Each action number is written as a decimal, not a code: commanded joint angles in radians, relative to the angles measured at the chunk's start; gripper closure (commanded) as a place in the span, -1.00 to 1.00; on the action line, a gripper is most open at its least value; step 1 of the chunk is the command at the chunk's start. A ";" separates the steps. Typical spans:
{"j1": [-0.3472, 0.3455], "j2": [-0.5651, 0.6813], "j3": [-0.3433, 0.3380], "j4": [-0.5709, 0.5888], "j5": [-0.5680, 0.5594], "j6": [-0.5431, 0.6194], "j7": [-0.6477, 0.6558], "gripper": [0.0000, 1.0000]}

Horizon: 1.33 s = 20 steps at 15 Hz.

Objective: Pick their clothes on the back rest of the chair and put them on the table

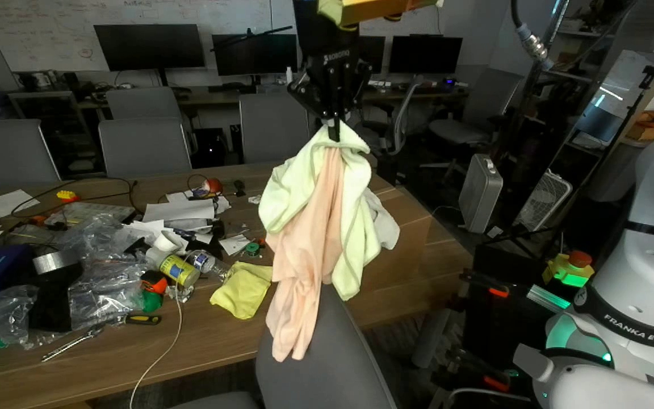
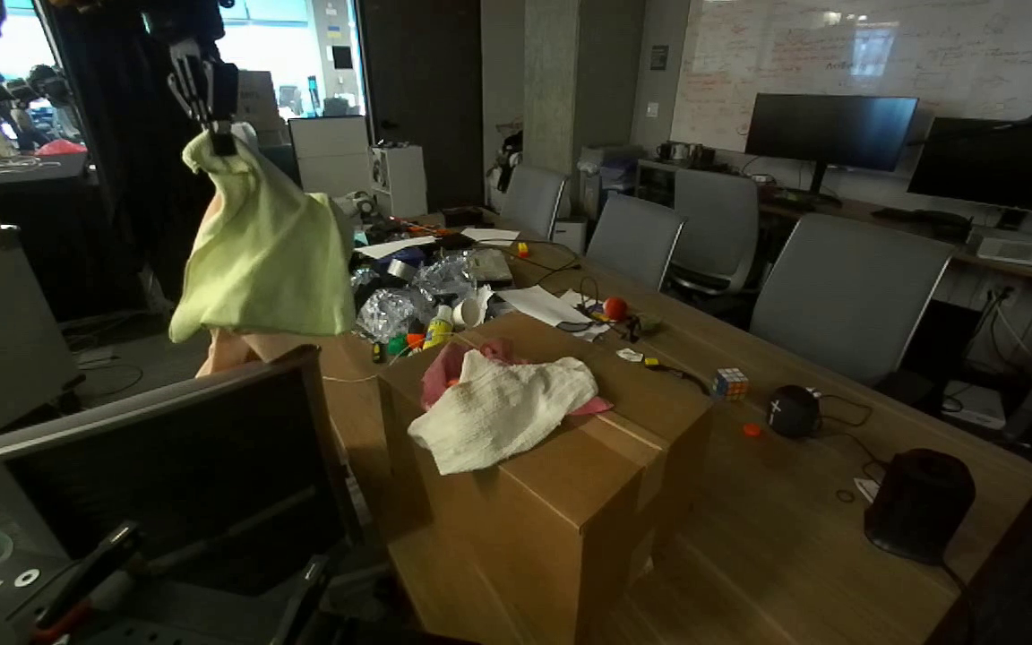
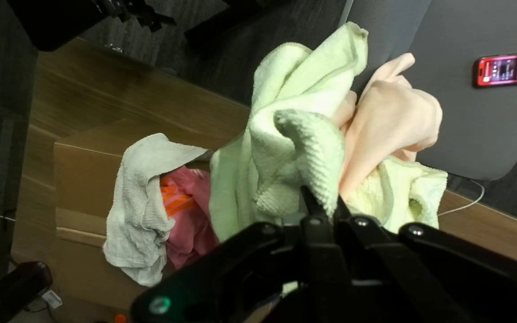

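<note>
My gripper [image 1: 334, 132] is shut on the upper part of a light green cloth [image 1: 355, 238], which also shows in an exterior view [image 2: 270, 251] and the wrist view [image 3: 281, 148]. A peach cloth [image 1: 304, 255] hangs together with it and shows in the wrist view [image 3: 388, 112]. The cloths hang above the grey chair's back rest [image 1: 332, 358]. The peach cloth's lower end hangs in front of the back rest in an exterior view; I cannot tell whether it touches. The wooden table [image 1: 213, 341] stands beside the chair. It also shows in an exterior view [image 2: 794, 511].
A cardboard box [image 2: 516, 511] stands on the table, with a white cloth [image 2: 507, 412] and a pink cloth [image 2: 444, 372] on top. A yellow cloth [image 1: 242, 289], plastic bags [image 1: 105, 284] and a bottle [image 1: 176, 268] lie on the table. A red phone [image 3: 507, 69] lies on the chair.
</note>
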 commanded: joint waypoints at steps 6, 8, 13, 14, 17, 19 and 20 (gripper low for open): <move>-0.021 -0.106 0.079 0.101 -0.014 -0.112 0.069 0.97; -0.023 -0.118 0.089 0.120 -0.014 -0.127 0.070 0.97; -0.039 -0.125 0.091 0.168 -0.017 -0.170 0.067 0.97; -0.047 -0.118 0.086 0.183 -0.020 -0.182 0.066 0.97; -0.083 -0.109 0.065 0.221 -0.018 -0.215 0.061 0.97; -0.114 -0.110 0.037 0.240 0.001 -0.227 0.047 0.97; -0.131 -0.114 0.019 0.247 0.008 -0.229 0.045 0.97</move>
